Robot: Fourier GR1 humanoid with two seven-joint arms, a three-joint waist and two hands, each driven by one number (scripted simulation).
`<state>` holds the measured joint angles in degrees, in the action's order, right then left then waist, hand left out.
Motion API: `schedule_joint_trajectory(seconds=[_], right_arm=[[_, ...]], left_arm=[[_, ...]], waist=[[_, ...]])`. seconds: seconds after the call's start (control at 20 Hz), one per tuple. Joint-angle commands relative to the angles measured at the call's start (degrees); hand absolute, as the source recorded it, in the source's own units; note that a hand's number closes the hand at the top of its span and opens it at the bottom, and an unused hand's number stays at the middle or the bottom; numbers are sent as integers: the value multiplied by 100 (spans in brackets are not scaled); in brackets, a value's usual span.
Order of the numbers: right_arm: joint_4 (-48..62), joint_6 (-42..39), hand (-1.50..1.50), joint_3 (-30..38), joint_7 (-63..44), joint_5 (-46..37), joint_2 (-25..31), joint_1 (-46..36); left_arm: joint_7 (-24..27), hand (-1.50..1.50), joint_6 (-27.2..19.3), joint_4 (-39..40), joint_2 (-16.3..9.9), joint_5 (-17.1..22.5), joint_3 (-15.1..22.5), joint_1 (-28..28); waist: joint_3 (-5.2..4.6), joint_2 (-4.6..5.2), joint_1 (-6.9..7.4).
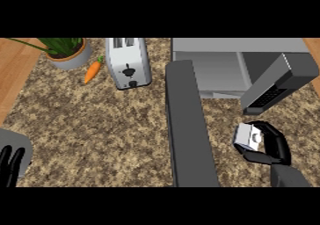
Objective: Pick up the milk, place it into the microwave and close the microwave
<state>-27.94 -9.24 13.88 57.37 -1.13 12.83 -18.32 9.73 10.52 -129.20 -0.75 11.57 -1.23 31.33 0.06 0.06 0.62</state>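
Head view, left to right. At lower left edge, left hand (8,166), fingers straight and up, holding nothing, resting. Upper left: potted plant (67,52) in grey pot, carrot (92,71) lying just beside it on the speckled counter (91,132), then a toaster (127,62). Right of centre: microwave (240,55), cavity holding nothing visible, its door (188,127) swung wide toward the viewer. At lower right, milk (248,137) carton outside the microwave, in front of the opening, right hand (273,147) curled round it from the right.

White milk (247,136) carton lies before the open grey microwave (240,66)
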Motion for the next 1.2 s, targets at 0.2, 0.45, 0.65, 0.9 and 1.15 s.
schedule_joint_trajectory(seconds=[0.2,0.45,0.65,0.9,1.15], right_arm=[[-411,-300,150,5,377,252,-210,-145],[-369,-551,150,81,575,361,142,-107],[-1422,-748,150,-136,-23,549,66,256],[-2445,-843,150,-530,-827,711,-218,488],[-4130,-97,150,-926,-1673,601,-595,1127]], left_arm=[[101,-150,162,161,14,51,-105,21],[-197,-150,144,-174,20,29,21,70],[-61,-150,231,-74,-2,231,-193,169],[372,-150,480,164,72,188,-180,574],[414,-150,430,-75,70,210,12,781]], waist=[[-5,-13,-23],[0,0,-5],[-9,-26,-63],[-13,-39,-66],[-14,-46,-76]])
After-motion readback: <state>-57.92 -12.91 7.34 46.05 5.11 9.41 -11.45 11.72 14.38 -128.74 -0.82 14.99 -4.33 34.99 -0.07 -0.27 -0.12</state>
